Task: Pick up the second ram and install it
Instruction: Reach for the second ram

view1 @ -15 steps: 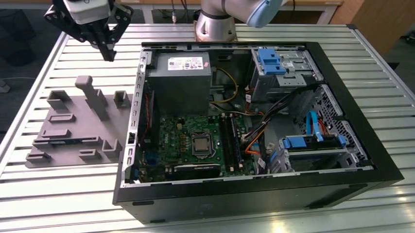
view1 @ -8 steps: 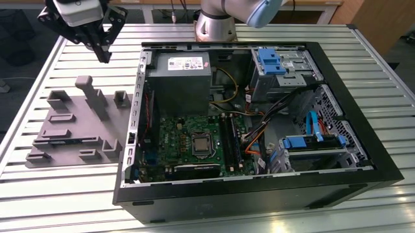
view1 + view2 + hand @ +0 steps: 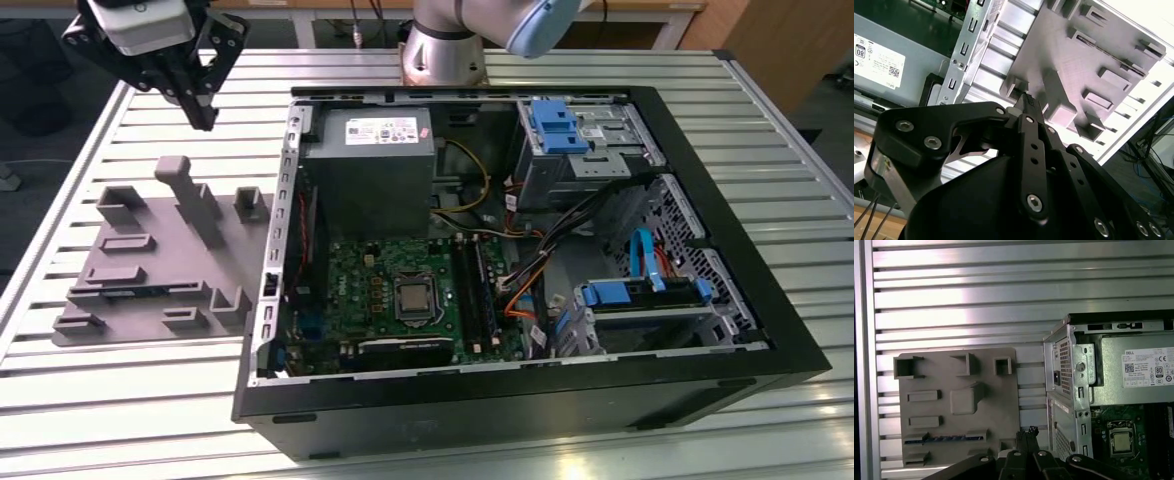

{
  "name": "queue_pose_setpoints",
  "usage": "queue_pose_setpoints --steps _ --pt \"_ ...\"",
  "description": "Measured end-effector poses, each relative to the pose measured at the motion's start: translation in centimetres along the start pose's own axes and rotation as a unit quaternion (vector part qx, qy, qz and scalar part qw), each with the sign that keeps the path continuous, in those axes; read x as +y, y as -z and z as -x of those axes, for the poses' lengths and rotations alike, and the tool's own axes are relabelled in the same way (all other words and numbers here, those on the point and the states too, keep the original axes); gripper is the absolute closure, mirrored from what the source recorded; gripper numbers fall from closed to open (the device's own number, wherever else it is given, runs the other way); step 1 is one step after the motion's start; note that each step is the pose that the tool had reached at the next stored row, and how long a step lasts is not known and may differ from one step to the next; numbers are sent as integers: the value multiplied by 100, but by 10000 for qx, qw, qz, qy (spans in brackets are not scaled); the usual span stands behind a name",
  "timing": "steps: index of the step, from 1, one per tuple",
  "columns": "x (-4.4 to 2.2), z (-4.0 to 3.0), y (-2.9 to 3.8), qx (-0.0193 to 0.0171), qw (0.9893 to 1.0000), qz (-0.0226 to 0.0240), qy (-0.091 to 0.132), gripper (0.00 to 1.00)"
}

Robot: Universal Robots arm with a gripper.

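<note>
A: Layout?
B: Counter (image 3: 134,400) carries open computer case (image 3: 534,400) and grey holder tray (image 3: 1004,400); gripper (image 3: 204,122) clenched, empty, hovering near the tray.
A: Second ram (image 3: 944,438)?
B: Thin blue-green stick, edge-up in a tray slot, in the first wrist view; the exterior view adds the full motherboard (image 3: 360,290).

ram (image 3: 944,438) in tray (image 3: 994,405), tray beside computer case (image 3: 1068,405)

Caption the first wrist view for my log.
Gripper near grey holder tray, second ram lying in its slot, open computer case alongside.
</note>
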State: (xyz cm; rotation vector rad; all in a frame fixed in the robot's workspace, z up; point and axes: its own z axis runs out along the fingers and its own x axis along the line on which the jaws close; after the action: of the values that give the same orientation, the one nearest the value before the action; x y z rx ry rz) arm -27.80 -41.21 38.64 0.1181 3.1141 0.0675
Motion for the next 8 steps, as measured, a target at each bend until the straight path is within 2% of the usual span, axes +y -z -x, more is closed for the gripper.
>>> queue_pose_setpoints --steps 8 --pt "0 -2 0 0 10000 0 0 89"
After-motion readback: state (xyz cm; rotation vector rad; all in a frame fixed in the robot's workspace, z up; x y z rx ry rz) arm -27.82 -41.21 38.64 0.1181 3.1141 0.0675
